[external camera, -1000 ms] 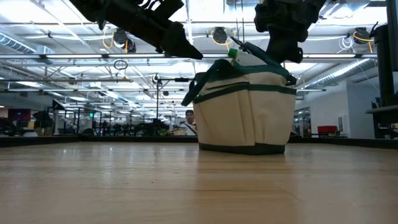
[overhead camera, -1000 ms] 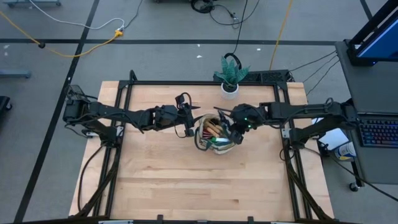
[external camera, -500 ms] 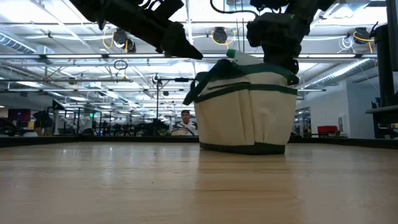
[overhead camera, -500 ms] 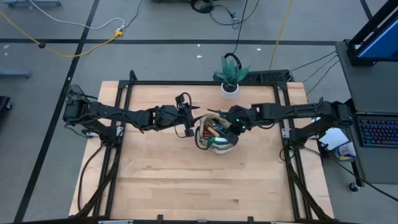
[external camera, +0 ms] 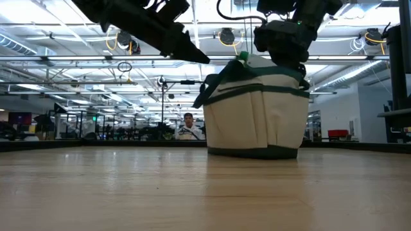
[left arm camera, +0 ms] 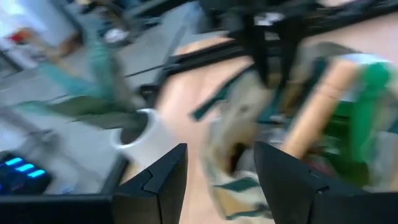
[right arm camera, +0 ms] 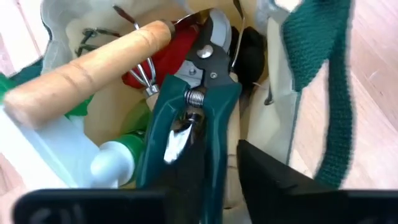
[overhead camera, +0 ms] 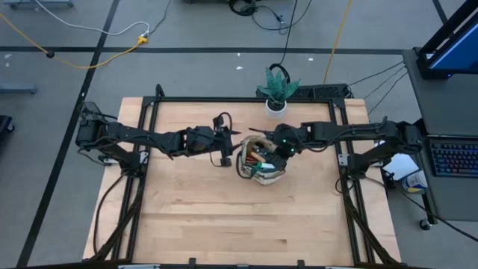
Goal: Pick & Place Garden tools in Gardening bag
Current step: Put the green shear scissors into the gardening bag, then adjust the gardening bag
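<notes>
The tan gardening bag (overhead camera: 260, 166) with dark green trim stands on its base on the wooden table, also seen in the low view (external camera: 253, 109). Inside it lie a wooden-handled tool (right arm camera: 87, 62), a red piece (right arm camera: 165, 59) and a green-and-white round piece (right arm camera: 121, 158). My right gripper (overhead camera: 278, 148) hangs over the bag's mouth, opening to let go of the dark pruning shears (right arm camera: 193, 106). My left gripper (overhead camera: 226, 147) is open and empty just left of the bag, above the table; its own view (left arm camera: 214, 168) shows the gap. My right gripper is releasing the pruning shears, its two fingers opening around a teal handle. The fingers (right arm camera: 267, 174) come from above, pointing down into the bag. The shears hang with their blades (right arm camera: 214, 34) pointing down inside the bag's mouth, among the other tools.
A green plant in a white pot (overhead camera: 275, 105) stands just behind the bag at the table's far edge. The bag's green loop handle (right arm camera: 323, 74) hangs beside my right gripper. Bare wooden table (overhead camera: 239, 217) lies toward the near edge.
My right gripper has moved with the shears lower onto the bag's mouth. The bag has shifted slightly on the table.
</notes>
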